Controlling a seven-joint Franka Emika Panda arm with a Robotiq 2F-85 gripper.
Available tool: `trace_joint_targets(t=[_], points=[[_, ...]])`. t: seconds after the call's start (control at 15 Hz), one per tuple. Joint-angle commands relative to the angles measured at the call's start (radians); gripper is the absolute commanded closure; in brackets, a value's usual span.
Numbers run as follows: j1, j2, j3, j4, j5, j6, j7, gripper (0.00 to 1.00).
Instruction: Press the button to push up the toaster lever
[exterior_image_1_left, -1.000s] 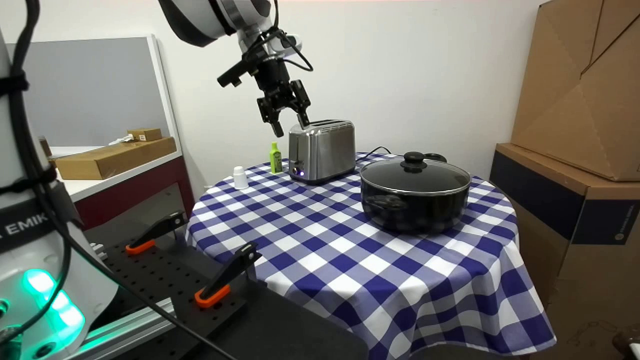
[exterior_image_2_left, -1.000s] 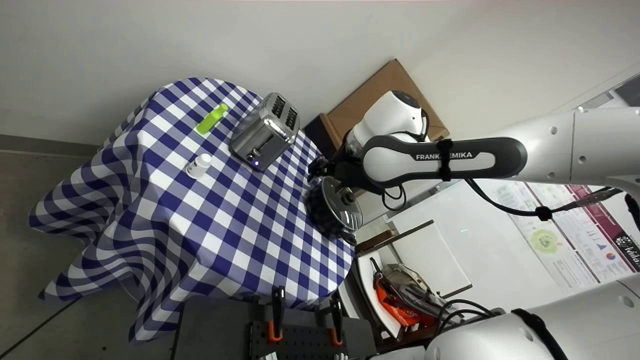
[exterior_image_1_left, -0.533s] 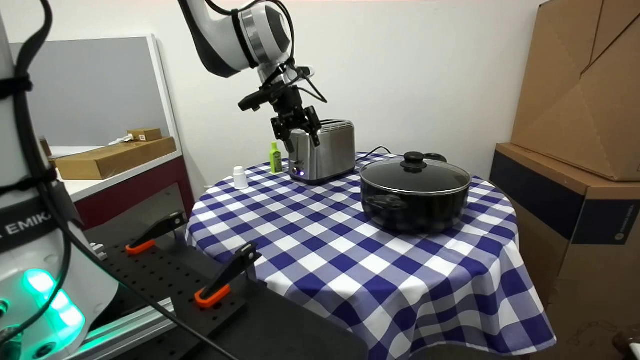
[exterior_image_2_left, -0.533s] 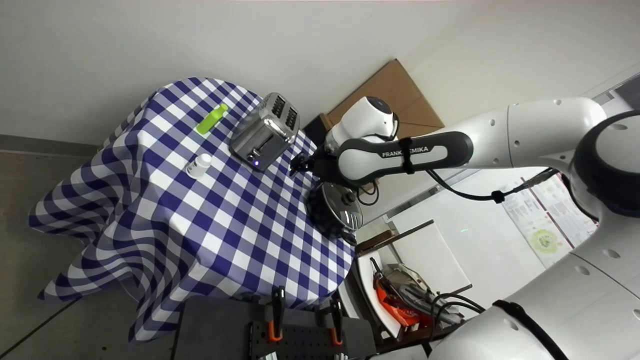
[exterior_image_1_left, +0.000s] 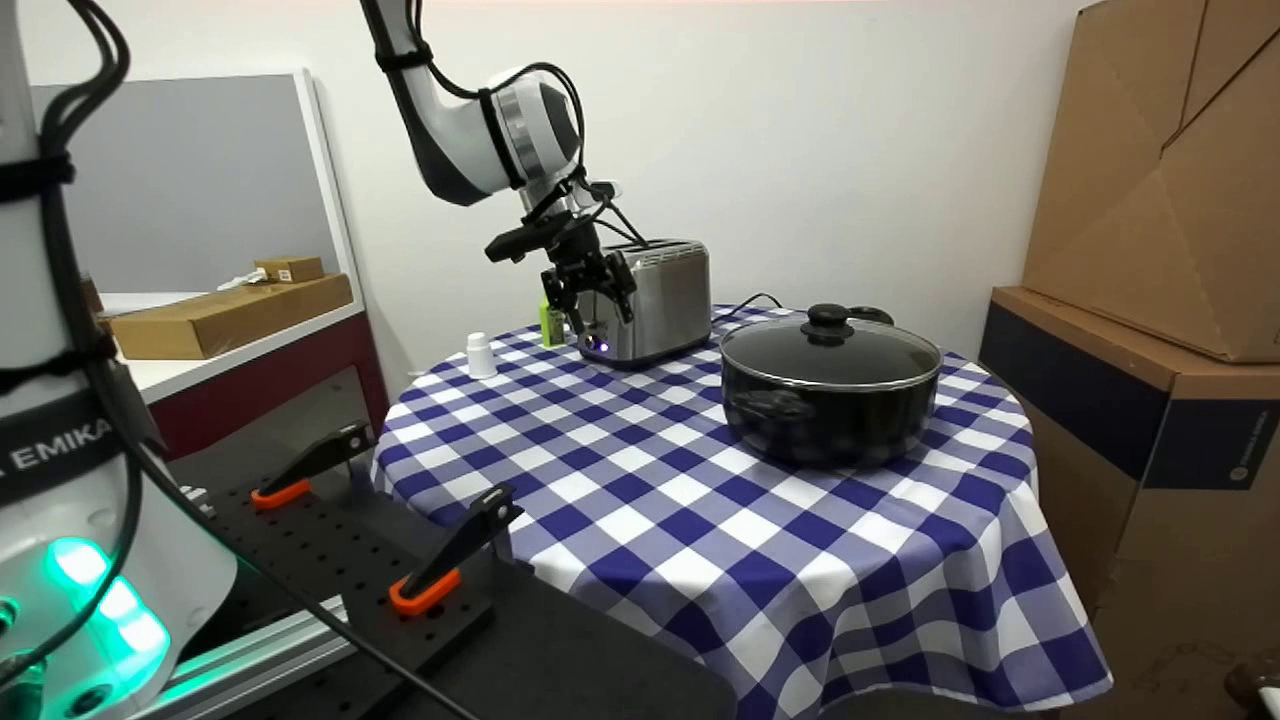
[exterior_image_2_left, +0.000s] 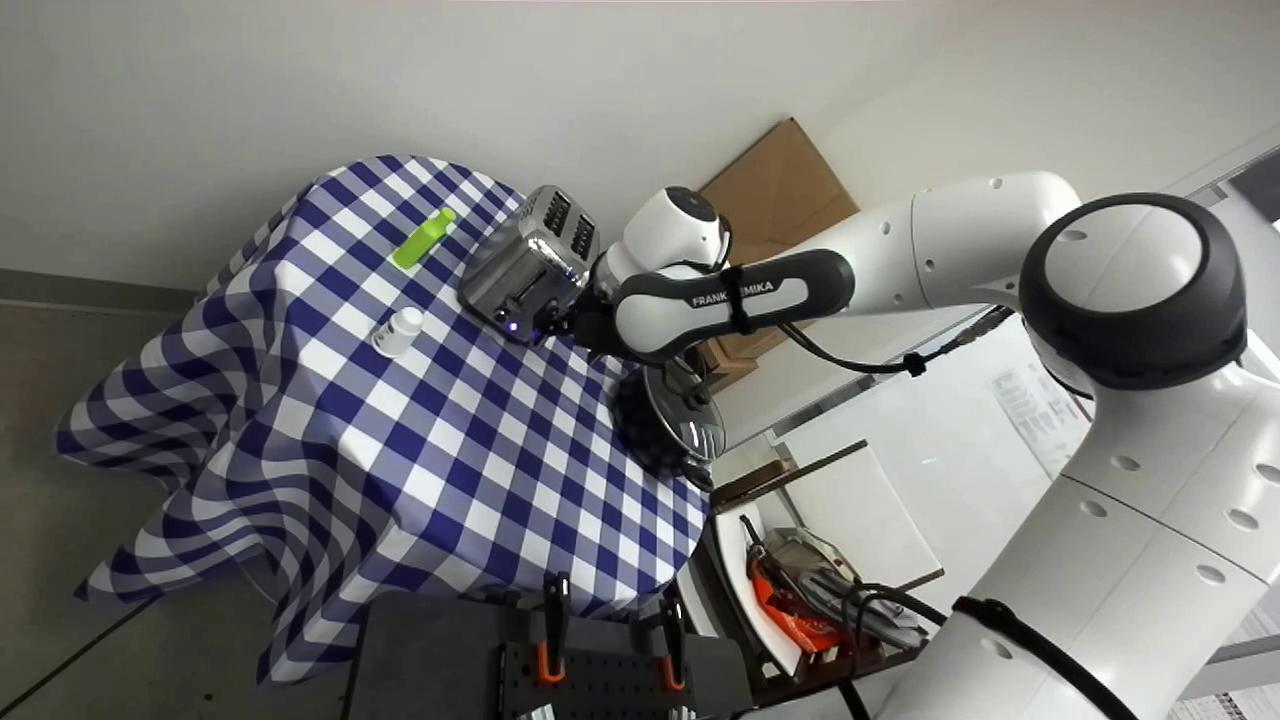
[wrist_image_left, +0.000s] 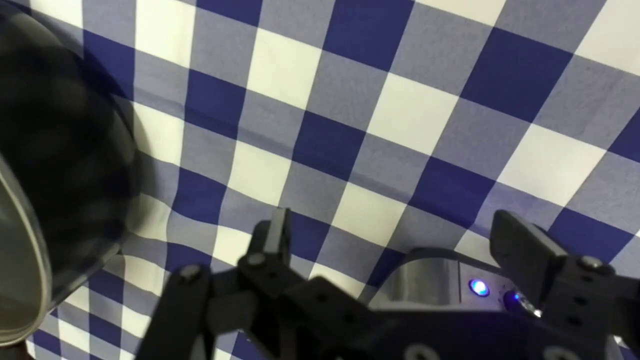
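Your claw (wrist_image_left: 392, 216) is spread, its two fingers (wrist_image_left: 520, 250) well apart, at the front face of the shiny silver toaster (exterior_image_1_left: 672, 300); whether either finger touches the metal, you cannot tell. The toaster stands upright near the edge of the counter (exterior_image_1_left: 620, 520) closest to the pale wall (exterior_image_1_left: 850, 150), its front turned toward the edge nearest two black clamps (exterior_image_1_left: 455, 545) with orange parts. In the wrist view, a small round light (wrist_image_left: 479, 287) glows blue-white on that front, between your fingers and close beside one of them.

A blue-and-white checked cloth (exterior_image_1_left: 780, 600) covers the counter and drapes over its edges. A wide black pot (exterior_image_1_left: 830, 425) with a glass lid (exterior_image_1_left: 790, 350) stands near the edge beside the large cardboard boxes (exterior_image_1_left: 1150, 200), well apart from the toaster. Toward the opposite edge, a slim lime-green bottle (exterior_image_2_left: 425, 237) stands near the toaster, and a white bottle (exterior_image_2_left: 397, 332) stands nearby, farther from the wall edge. A thin black cord (exterior_image_1_left: 748, 303) curves out behind the toaster. In both exterior views, your white arm (exterior_image_1_left: 475, 140) slants down over the counter to the toaster.
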Motion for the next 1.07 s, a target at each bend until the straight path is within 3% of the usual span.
trace_joint_targets(t=[0.0, 0.2, 0.67, 1.0], points=[[0.05, 0.092, -0.048, 0.075, 0.032, 0.04, -0.012, 0.0], [0.07, 0.141, -0.061, 0.105, 0.067, 0.061, -0.025, 0.0], [0.197, 0.2, -0.191, 0.14, 0.085, 0.128, 0.044, 0.0], [0.245, 0.216, -0.241, 0.141, 0.118, 0.164, 0.051, 0.0]])
